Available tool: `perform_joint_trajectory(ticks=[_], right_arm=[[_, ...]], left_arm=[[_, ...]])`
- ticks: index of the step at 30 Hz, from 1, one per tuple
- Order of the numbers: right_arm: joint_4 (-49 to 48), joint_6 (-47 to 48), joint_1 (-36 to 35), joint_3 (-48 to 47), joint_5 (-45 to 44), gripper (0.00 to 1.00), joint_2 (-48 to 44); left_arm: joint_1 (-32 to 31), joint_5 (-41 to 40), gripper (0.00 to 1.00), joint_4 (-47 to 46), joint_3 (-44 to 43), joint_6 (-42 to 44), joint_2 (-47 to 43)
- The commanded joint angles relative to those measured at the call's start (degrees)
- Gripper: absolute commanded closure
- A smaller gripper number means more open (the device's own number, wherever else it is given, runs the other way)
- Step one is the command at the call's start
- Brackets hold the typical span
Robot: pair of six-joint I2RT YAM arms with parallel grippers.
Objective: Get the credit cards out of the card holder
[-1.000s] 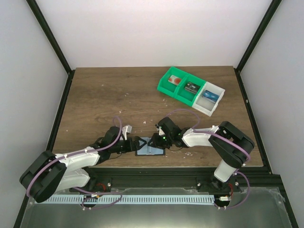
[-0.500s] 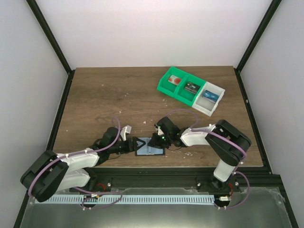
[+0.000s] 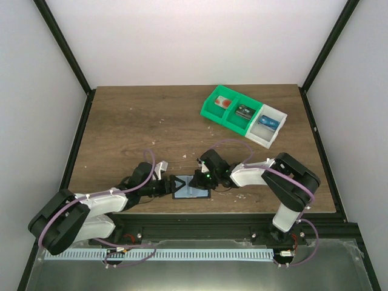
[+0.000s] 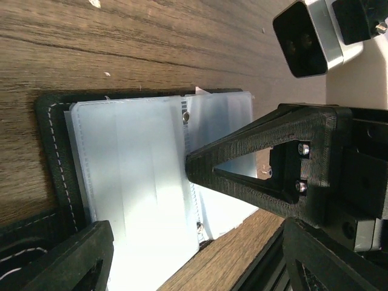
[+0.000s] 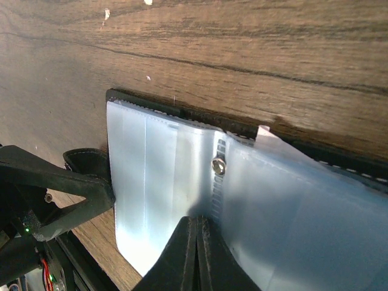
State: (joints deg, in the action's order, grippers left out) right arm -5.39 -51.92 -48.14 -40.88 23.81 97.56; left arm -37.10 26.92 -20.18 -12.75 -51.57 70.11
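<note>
On the brown wood-grain table (image 3: 133, 121), close to its near edge, the left gripper (image 3: 176, 185) lay low with its black fingers spread wide apart. It pinched nothing, and the left end of the holder sat between the fingers. Whether they touched it could not be told. The small flat card holder (image 3: 193, 193), black-edged with two pale blue-grey inner panels, lay open and flat on the wood, its black stitched side tab (image 4: 24, 242) just beside one left finger. The right gripper (image 5: 197, 227) reached in from the right with its fingers pressed together, their joined tip resting on the pale panel near the centre fold. Whether they pinched anything could not be seen. Well apart, toward the far right, stood a green-and-white compartment bin (image 3: 223, 123) with a small flat item in each section.
</note>
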Motion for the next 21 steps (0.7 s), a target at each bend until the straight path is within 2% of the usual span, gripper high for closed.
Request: perform_joint_trajectory(ticks=[1,9,16,21], right_arm=[[2.06,0.35,-0.54,0.22,-1.39,1.00,1.49],[2.13,0.32,-0.55,0.19,-1.53,1.00,1.36],[2.14,0.21,-0.51,0.37,-1.66,0.99,1.18],[2.20,0.25,-0.54,0.34,-1.66,1.00,1.23]], left_arm=[[0.34,-2.48,0.21,3.56,-0.94,1.45,-0.31],[0.29,-0.61,0.21,2.42,-1.98,1.47,2.47],[0.35,-3.03,0.20,6.95,-2.81,1.95,-0.19],[0.29,-2.52,0.20,5.06,-1.56,0.94,-0.30]])
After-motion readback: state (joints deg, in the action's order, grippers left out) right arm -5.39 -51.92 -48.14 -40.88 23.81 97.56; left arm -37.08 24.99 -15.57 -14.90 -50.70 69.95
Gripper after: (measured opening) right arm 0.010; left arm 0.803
